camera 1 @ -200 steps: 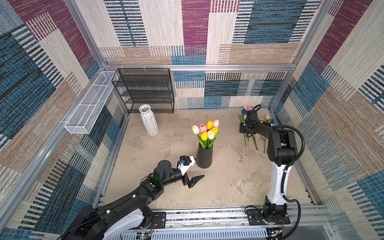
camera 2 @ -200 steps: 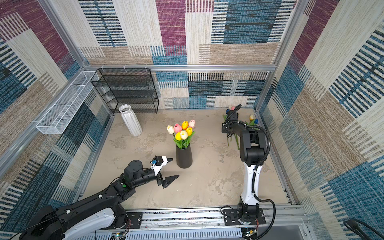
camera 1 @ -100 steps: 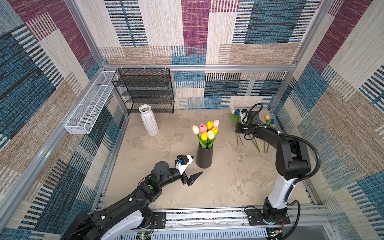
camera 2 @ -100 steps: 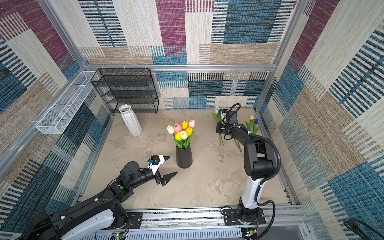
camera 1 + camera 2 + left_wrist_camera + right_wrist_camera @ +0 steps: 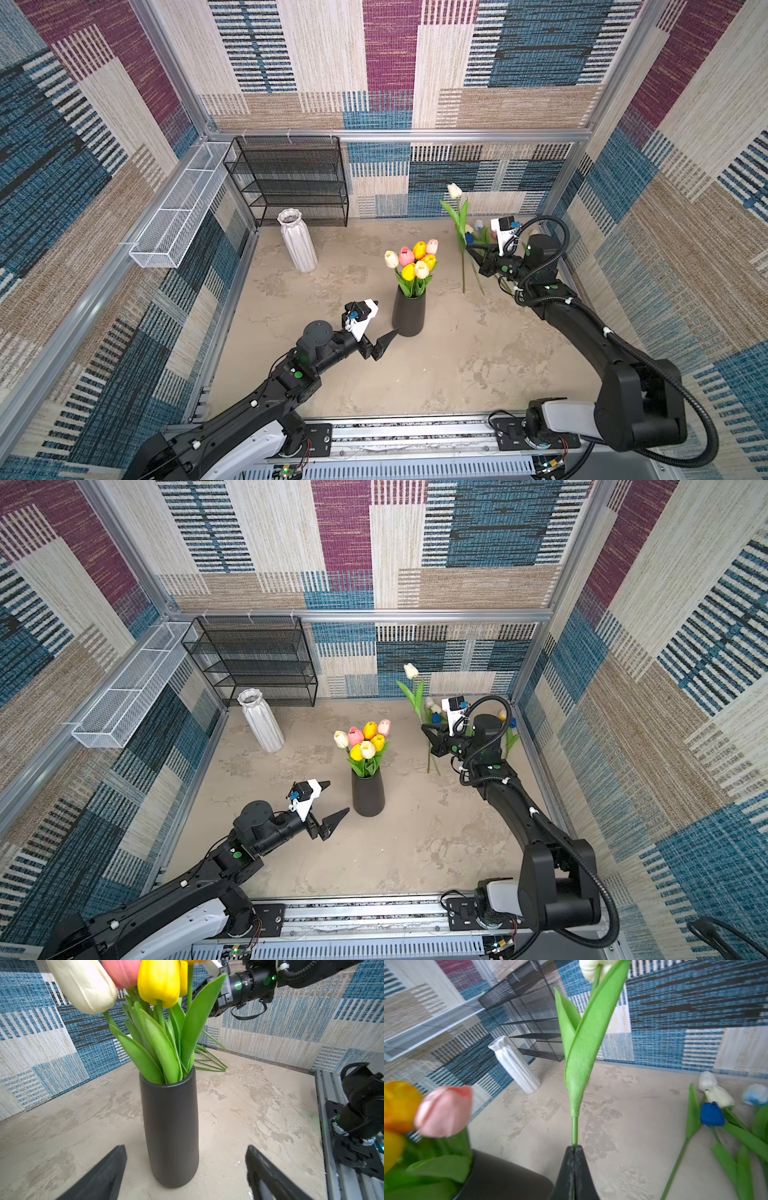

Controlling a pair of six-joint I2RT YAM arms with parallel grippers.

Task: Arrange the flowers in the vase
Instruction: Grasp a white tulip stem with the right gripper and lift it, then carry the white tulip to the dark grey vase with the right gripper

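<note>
Right end effector (image 5: 574, 1149): jaws pressed together on the bare green stem of a cream-white tulip (image 5: 583, 1043), just below its leaves. The tulip is held roughly upright, head uppermost, toward the far right of the bench (image 5: 457, 365) in both top views, apart from the black vase (image 5: 408, 316).

Left end effector (image 5: 386, 316): jaws spread wide, holding nothing, well above the bench just beside the black vase. In the left wrist view the vase stands ahead between the two fingertips, untouched.

Black vase: upright, mid-bench, holding a bunch of tulips (image 5: 413, 264) with yellow, pink, cream and orange heads.

Loose tulips (image 5: 712, 1114): lying on the bench near the far right corner, just beside the right end effector; dark blue, pale blue and white heads visible.

White ribbed vase (image 5: 297, 241): upright, far left, in front of a black wire rack (image 5: 291, 183).

White mesh basket (image 5: 178, 208): mounted on the left wall.
</note>
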